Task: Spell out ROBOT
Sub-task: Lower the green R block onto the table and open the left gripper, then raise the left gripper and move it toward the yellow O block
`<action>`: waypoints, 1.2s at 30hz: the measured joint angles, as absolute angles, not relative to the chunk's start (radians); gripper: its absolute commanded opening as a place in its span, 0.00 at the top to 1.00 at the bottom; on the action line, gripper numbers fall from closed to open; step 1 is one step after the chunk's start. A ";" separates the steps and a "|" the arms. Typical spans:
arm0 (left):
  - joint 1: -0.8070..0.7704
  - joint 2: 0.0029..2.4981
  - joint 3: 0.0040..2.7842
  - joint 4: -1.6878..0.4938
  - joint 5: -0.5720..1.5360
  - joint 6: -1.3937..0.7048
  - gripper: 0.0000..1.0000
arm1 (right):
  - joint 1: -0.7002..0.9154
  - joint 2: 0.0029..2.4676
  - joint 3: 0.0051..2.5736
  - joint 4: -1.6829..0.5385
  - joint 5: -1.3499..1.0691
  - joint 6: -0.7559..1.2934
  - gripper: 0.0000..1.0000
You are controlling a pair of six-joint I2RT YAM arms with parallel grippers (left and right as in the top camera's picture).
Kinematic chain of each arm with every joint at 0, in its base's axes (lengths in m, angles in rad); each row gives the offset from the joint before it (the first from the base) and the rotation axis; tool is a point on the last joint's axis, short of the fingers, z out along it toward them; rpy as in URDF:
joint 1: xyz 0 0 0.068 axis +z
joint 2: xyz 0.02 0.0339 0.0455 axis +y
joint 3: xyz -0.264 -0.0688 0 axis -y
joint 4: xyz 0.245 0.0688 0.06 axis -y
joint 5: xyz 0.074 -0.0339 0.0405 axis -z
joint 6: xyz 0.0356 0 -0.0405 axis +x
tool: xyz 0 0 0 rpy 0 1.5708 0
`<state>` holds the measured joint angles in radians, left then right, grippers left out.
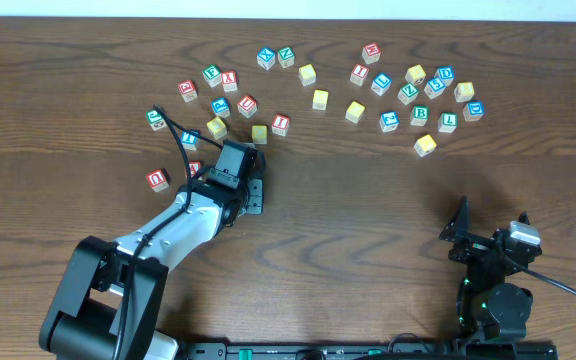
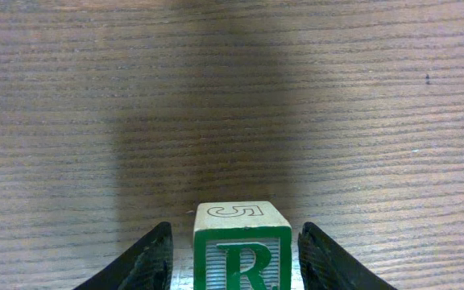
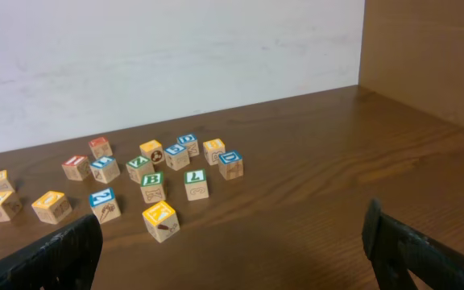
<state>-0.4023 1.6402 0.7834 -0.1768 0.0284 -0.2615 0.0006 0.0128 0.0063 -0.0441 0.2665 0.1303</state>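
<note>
The green-lettered R cube (image 2: 242, 254) stands on the table between the fingers of my left gripper (image 2: 234, 235). Its jaws are open, with a narrow gap on each side of the cube. From overhead the left gripper (image 1: 252, 190) covers the R cube. The green B cube (image 1: 420, 115) (image 3: 152, 184) sits in the right cluster. Several yellow-faced cubes lie about, one (image 1: 425, 145) (image 3: 160, 217) nearest the front and another (image 1: 259, 133) just beyond the left gripper. I cannot pick out the T. My right gripper (image 1: 488, 245) (image 3: 232, 242) is open over bare table.
Other letter cubes are scattered across the far half of the table, among them a red U (image 1: 158, 179) left of my left arm and a red I (image 1: 281, 123). A white wall (image 3: 167, 56) rises behind the table.
</note>
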 measured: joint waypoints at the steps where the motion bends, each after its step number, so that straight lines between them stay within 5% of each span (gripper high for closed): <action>1: -0.402 1.640 0.783 -0.177 0.028 -0.262 0.50 | 0.001 0.013 0.006 -0.044 0.267 0.130 0.01; 22: -0.402 1.640 0.812 -0.163 0.019 -0.220 0.33 | 0.001 0.013 0.006 -0.044 0.267 0.130 0.01; 36: -0.402 1.501 0.918 -0.211 0.001 -0.136 0.33 | 0.001 0.013 0.006 -0.044 0.267 0.130 0.01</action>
<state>-0.4023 1.5005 0.9180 -0.2108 0.0006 -0.1364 0.0006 0.0128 0.0063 -0.0441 0.2668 0.1303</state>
